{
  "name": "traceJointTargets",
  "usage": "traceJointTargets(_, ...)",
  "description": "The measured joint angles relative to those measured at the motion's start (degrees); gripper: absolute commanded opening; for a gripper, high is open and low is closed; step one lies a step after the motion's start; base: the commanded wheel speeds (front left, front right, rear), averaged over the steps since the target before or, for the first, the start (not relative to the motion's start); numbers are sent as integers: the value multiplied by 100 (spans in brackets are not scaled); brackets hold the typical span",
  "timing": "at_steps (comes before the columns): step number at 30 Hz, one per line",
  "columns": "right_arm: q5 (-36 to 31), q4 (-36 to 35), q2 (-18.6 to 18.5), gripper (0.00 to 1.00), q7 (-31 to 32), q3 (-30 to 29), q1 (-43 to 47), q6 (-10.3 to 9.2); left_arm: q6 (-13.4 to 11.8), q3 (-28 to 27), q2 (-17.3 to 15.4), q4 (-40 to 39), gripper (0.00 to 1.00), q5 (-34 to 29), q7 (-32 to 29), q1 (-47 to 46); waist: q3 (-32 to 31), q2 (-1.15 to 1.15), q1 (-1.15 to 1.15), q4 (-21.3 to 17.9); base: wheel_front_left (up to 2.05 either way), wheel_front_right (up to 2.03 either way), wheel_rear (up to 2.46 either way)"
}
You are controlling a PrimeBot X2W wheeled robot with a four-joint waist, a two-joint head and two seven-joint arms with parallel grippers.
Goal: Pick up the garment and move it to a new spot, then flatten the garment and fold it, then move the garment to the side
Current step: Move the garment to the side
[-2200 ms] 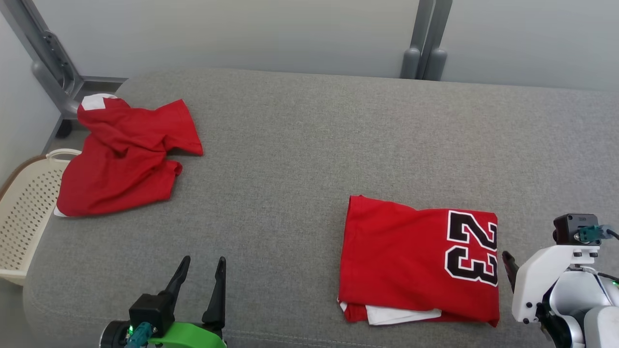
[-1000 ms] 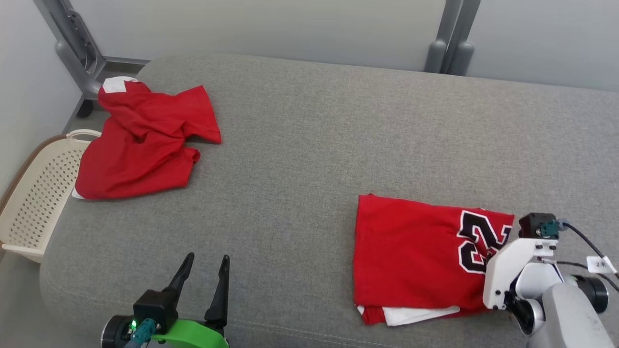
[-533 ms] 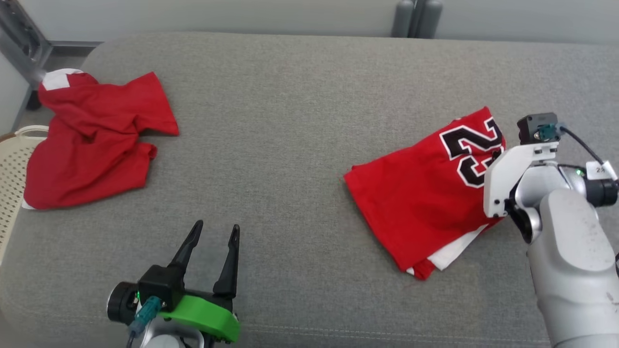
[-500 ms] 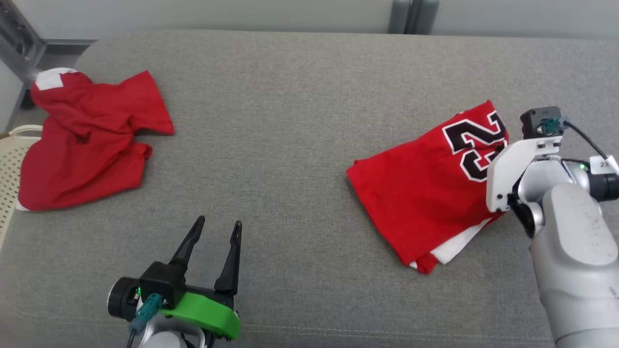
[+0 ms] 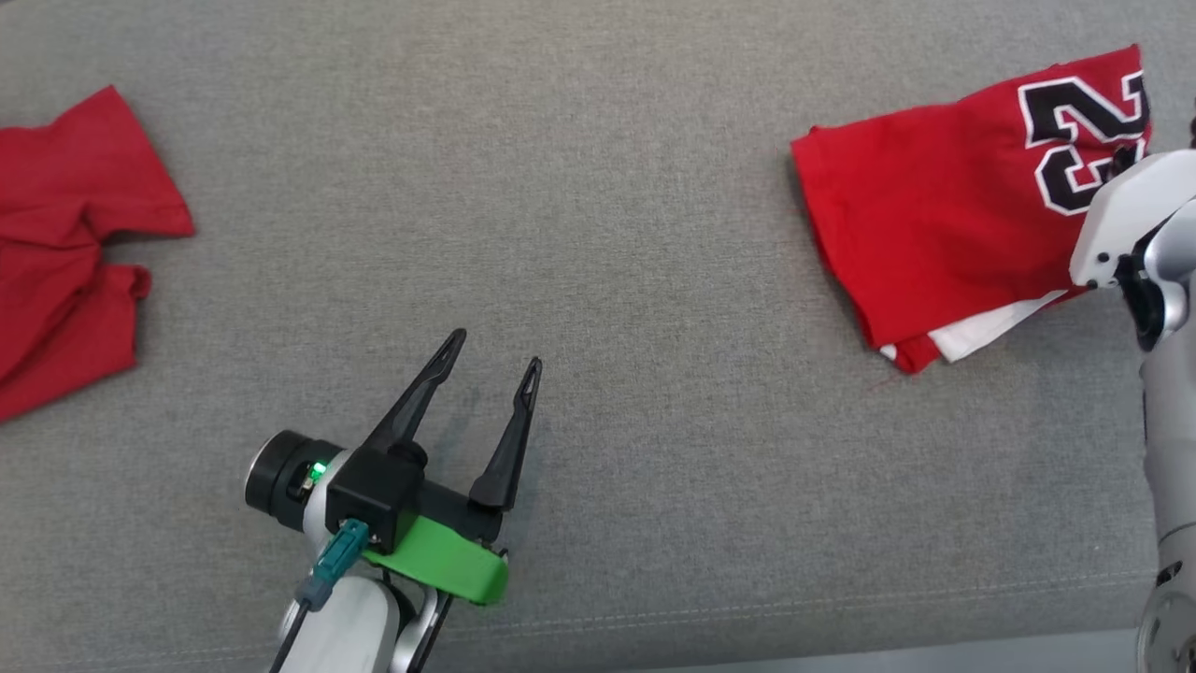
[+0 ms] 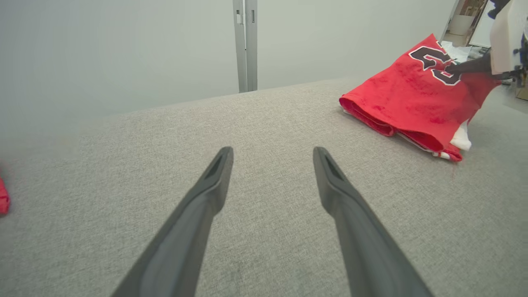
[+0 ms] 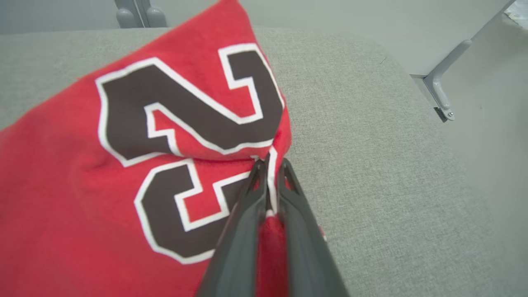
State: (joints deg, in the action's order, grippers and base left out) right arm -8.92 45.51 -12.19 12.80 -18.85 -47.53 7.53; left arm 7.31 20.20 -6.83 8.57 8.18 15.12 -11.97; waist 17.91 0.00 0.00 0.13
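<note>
Open cushion point(image 5: 561, 187) between folded jersey point(image 5: 934, 206) and crumpled shirt point(image 5: 56, 243) (wide).

**Cloth.** The garment point(image 5: 934, 215) is red and matt, with a slightly fuzzy nap up close. Its numerals are black with white edging and a flat finish. A white cloth layer shows at its lower edge. The crumpled garment point(image 5: 56, 243) is the same matt red cloth, creased.

**Tabletop point(image 5: 654, 234).** Grey woven upholstery, coarse and matt.

**Left hand point(image 5: 496, 349).** The fingers point(image 6: 198, 222) are dark, smooth and matt, apparently plastic. The mount point(image 5: 439, 561) is glossy green plastic.

**Right hand point(image 7: 271, 165).** Same dark matt finish. The wrist housing point(image 5: 1121, 215) is smooth white plastic.

**Post point(image 6: 244, 45).** Grey metal, satin.
</note>
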Motion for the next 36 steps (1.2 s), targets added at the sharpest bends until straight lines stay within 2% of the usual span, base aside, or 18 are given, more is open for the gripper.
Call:
traceJointTargets(11, -479, 465, -319, 0, -598, -1065, -687, 0, 7, 567, -330, -576, 100, -32, -257, -174, 625, 0, 0, -336, 0, 0, 0)
traceJointTargets(22, -1346, 756, -739, 0, -955, -1377, -1279, 0, 8, 810, -662, -1083, 100, -24, -558, -210, 1101, 0, 0, -421, 0, 0, 0)
traceJointTargets(28, -1968, 693, -901, 0, -937, -1555, -1383, 1, 7, 869, -694, -1268, 100, -22, -606, -263, 1257, 0, 0, -324, 0, 0, 0)
traceJointTargets(29, -2070, 665, -913, 7, -939, -1582, -1374, 1, 7, 886, -692, -1282, 100, -19, -606, -272, 1278, 0, 0, -304, 0, 0, 0)
traceJointTargets(30, -2163, 638, -918, 53, -940, -1612, -1363, 1, 7, 899, -687, -1287, 100, -18, -606, -277, 1296, 0, 0, -285, 0, 0, 0)
traceJointTargets(31, -2269, 625, -917, 53, -937, -1660, -1343, 0, 5, 912, -681, -1283, 100, -16, -604, -278, 1312, 0, 0, -266, 0, 0, 0)
traceJointTargets(32, -2331, 615, -902, 100, -936, -1725, -1307, 0, 0, 924, -673, -1270, 100, -16, -595, -279, 1325, 0, 0, -248, 0, 0, 0)
traceJointTargets(36, -2474, 606, -808, 100, -973, -1874, -1124, 1, -2, 949, -642, -1183, 100, 9, -536, -293, 1310, 0, 0, -198, 0, 0, 0)
